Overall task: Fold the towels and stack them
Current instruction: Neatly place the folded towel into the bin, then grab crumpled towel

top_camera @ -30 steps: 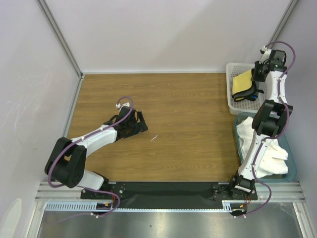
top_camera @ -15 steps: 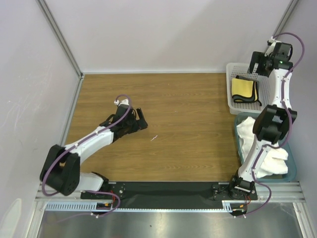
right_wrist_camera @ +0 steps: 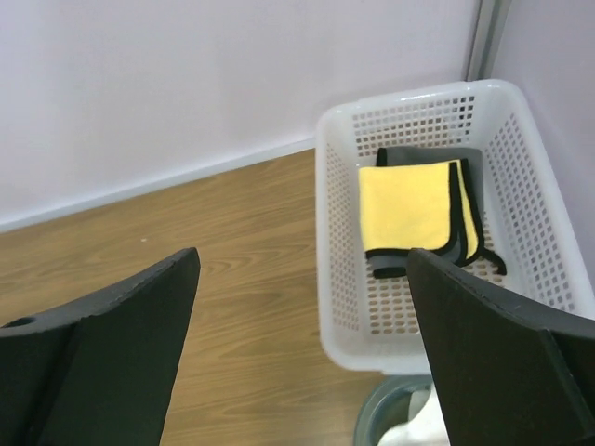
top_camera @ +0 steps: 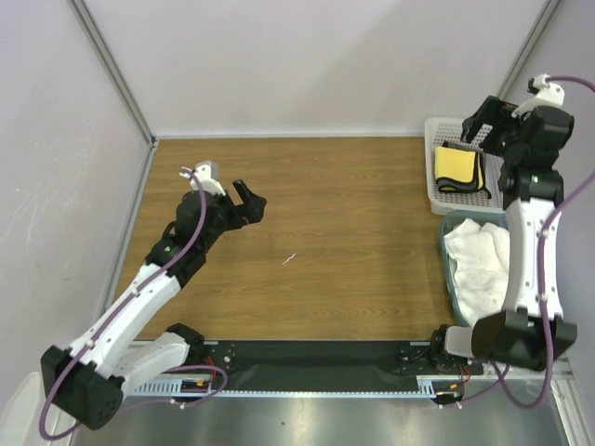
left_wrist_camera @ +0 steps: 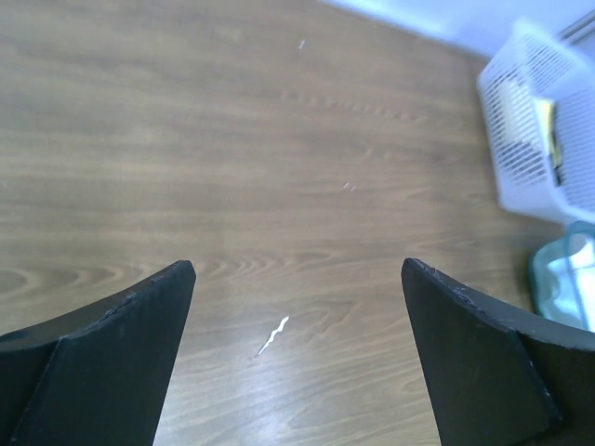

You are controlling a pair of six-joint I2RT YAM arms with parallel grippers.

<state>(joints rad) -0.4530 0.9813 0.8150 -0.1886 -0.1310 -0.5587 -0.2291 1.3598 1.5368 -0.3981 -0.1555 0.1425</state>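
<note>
We see left fingers (left_wrist_camera: 112, 362) and right fingers (right_wrist_camera: 102, 344) wide, empty; yellow towel (right_wrist_camera: 409, 204) folded inside basket (right_wrist_camera: 337, 279). Crumpled white towel (top_camera: 474, 262) beside basket could slip when lifted.

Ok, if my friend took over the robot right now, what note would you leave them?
Left end effector: open, empty, above the table.
Right end effector: open, empty, above the white basket.
Towels: the yellow towel lies folded on the dark grey towel inside the basket. The white towel sits crumpled in the teal bin.
Done: both small towels are folded and stacked.
Left: fold the white towel and add it to the stack.
</note>
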